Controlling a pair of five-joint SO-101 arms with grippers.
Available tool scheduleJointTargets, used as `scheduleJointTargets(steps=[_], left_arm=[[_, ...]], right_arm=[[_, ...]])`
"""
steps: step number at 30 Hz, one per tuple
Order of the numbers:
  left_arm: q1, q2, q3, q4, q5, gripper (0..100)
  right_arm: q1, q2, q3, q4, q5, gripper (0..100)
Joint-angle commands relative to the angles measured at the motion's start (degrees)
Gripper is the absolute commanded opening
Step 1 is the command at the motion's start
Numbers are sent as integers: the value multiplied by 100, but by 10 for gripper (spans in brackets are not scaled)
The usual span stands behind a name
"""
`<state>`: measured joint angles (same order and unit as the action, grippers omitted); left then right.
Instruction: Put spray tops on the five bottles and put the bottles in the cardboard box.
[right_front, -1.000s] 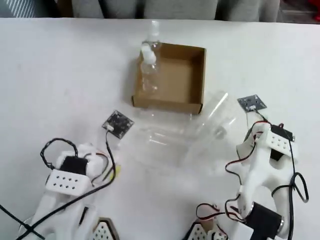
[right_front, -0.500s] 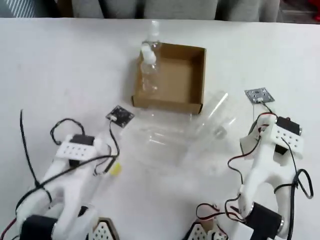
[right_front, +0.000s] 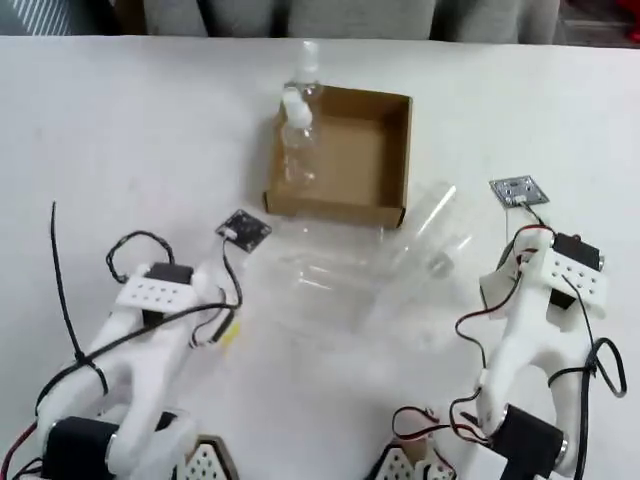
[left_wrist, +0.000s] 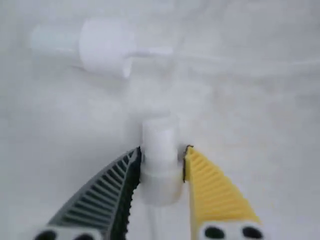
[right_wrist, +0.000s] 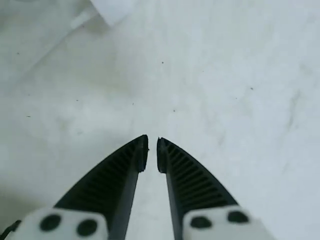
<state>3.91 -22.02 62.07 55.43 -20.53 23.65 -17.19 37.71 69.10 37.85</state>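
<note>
While our left gripper (left_wrist: 161, 153) clamps a white spray top (left_wrist: 160, 172), we see the right gripper (right_wrist: 152, 151) nearly closed, holding nothing, over the white table (right_wrist: 235, 75).

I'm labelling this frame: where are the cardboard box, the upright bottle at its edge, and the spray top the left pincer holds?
cardboard box (right_front: 335, 208), high view, front wall.
bottle (right_front: 298, 150), high view, clear body.
spray top (left_wrist: 160, 162), left wrist view, white collar.
</note>
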Motion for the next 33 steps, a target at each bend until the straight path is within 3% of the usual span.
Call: scheduleJointTargets(steps=[1, 4, 9, 16, 19, 26, 33], left_arm=[[40, 4, -255, -18, 9, 57], [22, 4, -255, -26, 9, 36], [-233, -40, -273, -26, 0, 31], [-1385, -4, -598, -79, 62, 34], [-1701, 4, -642, -220, 70, 34], [-1886, 4, -703, -334, 70, 34], [-1886, 4, -695, -387, 70, 34]], right_arm=[[57, -215, -176, 75, -62, 16], [40, -215, -185, 57, -246, 16], [-101, -154, -492, 40, -1565, 18], [-910, -145, -492, -338, -2989, 24], [-1174, -145, -492, -514, -3305, 84], [-1244, -84, -484, -1218, -4141, 118], [-1613, 1024, -554, -1903, -4958, 120]])
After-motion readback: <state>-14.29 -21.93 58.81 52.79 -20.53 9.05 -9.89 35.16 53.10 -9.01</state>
